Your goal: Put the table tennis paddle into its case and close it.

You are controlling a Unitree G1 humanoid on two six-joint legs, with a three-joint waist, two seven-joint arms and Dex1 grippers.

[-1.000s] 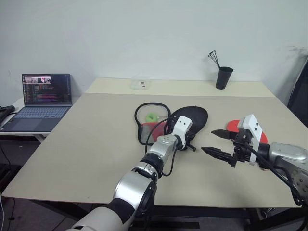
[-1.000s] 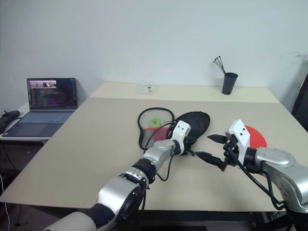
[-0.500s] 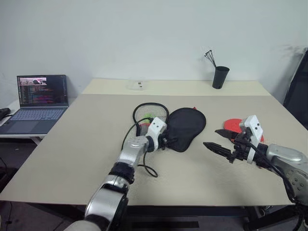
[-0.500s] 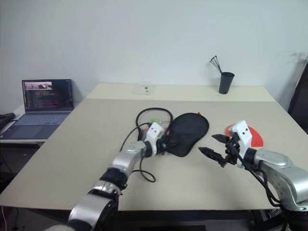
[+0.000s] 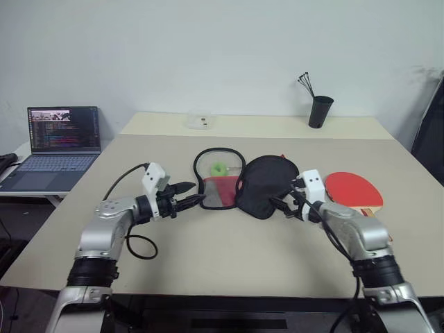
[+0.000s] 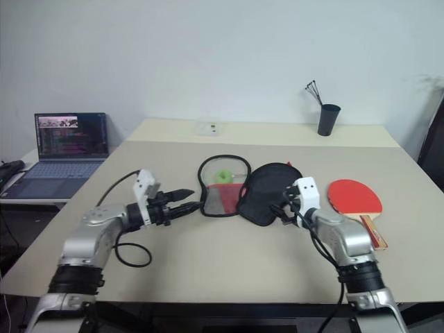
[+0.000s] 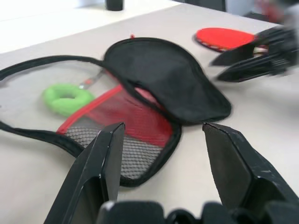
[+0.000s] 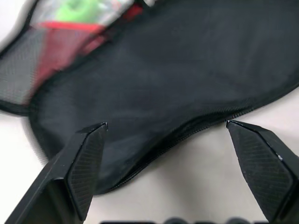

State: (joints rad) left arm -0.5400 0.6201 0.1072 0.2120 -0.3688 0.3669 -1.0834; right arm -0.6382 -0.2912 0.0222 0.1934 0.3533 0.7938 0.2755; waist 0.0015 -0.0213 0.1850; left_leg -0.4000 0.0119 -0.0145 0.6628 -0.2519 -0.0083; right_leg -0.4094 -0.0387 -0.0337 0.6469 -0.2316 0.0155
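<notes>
The case lies unzipped and spread open mid-table: its black fabric half [image 5: 267,184] to the right, its red and mesh half [image 5: 218,186] to the left with a green ring [image 5: 219,168] on it. The table tennis paddle [image 5: 354,189] rests red face up to the right of the case, wooden handle toward the table's front. My left gripper [image 5: 193,195] is open and empty, just left of the mesh half, pointing at it [image 7: 126,154]. My right gripper [image 5: 282,198] is open at the black half's [image 8: 154,84] near right edge, fingers straddling its zipper rim.
A laptop [image 5: 59,142] sits on a side table at the far left. A black cup with sticks [image 5: 320,111] and a small clear box [image 5: 202,121] stand along the table's back. A black cable loops under my left forearm [image 5: 142,246].
My left gripper has opened, let go of the case and swung away to the left. My right gripper has moved in leftward from near the paddle to the black half's edge.
</notes>
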